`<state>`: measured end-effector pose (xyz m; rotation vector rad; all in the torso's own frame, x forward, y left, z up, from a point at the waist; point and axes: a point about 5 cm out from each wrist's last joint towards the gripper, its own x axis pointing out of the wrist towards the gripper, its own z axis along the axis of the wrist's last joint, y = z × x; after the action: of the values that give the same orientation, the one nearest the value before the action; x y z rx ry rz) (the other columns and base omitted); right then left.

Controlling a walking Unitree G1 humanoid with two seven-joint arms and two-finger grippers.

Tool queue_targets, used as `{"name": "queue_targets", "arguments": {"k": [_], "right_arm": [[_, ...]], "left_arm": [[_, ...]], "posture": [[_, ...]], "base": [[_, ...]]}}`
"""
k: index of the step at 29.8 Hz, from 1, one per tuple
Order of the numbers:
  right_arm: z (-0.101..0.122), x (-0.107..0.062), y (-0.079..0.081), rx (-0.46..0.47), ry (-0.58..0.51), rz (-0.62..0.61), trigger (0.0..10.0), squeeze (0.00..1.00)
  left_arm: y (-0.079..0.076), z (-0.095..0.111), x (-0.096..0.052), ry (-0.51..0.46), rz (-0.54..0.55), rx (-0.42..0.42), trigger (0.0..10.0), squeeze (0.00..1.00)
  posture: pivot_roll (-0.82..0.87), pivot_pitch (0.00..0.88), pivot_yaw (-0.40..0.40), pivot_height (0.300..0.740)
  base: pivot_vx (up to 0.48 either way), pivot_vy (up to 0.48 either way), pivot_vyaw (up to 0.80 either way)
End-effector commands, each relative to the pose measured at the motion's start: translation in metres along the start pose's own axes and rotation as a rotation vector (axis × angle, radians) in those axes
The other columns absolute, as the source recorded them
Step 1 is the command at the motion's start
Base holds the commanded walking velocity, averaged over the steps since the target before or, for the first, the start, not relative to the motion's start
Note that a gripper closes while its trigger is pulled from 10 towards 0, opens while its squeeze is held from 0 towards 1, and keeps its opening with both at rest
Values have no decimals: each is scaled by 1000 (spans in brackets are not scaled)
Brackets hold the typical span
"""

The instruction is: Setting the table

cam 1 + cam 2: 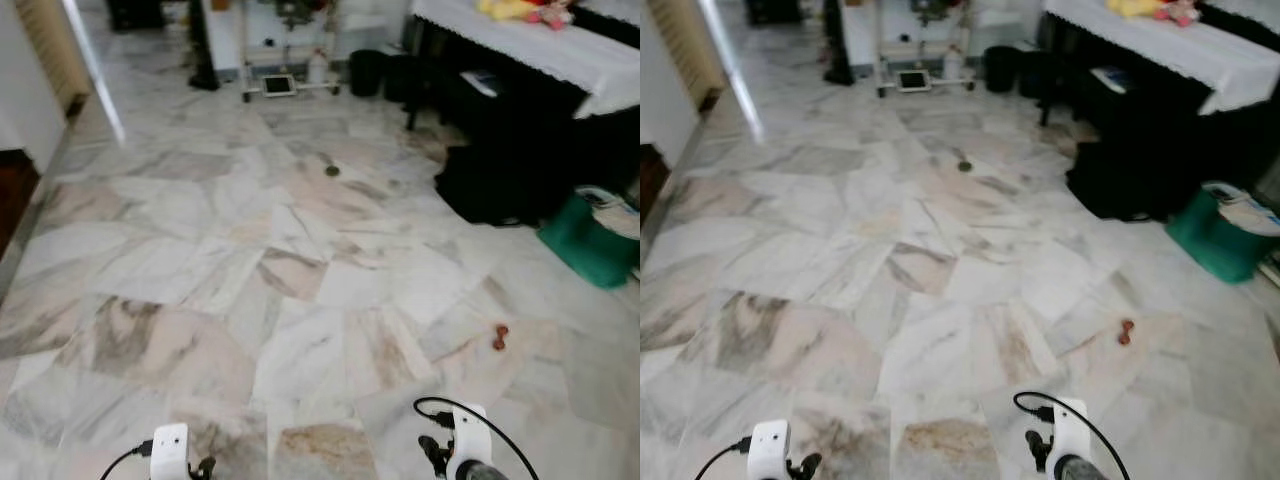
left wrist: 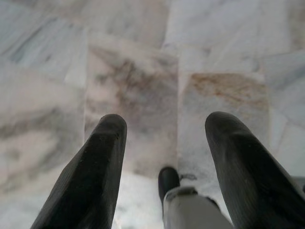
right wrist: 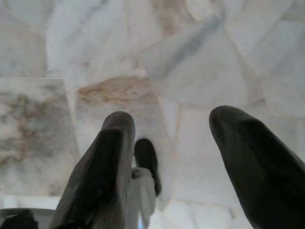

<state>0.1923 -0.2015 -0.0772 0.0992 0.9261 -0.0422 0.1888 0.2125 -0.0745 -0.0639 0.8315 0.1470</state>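
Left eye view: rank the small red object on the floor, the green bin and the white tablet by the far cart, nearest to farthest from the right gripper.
1. Small red object, on the floor ahead of the right gripper.
2. Green bin, far right.
3. White tablet, far end, leftward.

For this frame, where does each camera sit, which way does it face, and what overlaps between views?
Left eye view: head, facing forward and down over the marble floor toward the white-clothed table; both wrists at the bottom edge.
Right eye view: same scene, shifted sideways; shares the green bin.
Left wrist view: along the open left gripper, down at floor tiles.
Right wrist view: along the open right gripper, down at floor; shares the brown-veined tile with the left wrist view.
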Motion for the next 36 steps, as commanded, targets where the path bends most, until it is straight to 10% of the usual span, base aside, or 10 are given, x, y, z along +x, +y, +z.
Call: {"name": "queue_targets", "arguments": {"k": [1, 36], "right_arm": [[0, 0, -2, 1, -2, -5, 10000, 0], [2, -1, -7, 19, -10, -25, 10000, 0]], "left_arm": [[1, -5, -1, 15, -5, 31, 10000, 0], [-5, -5, -1, 11, -21, 33, 10000, 0]], "posture": [[6, 0, 10, 740], [13, 0, 12, 740]], "base": [[0, 0, -538], [0, -48, -539]]}}
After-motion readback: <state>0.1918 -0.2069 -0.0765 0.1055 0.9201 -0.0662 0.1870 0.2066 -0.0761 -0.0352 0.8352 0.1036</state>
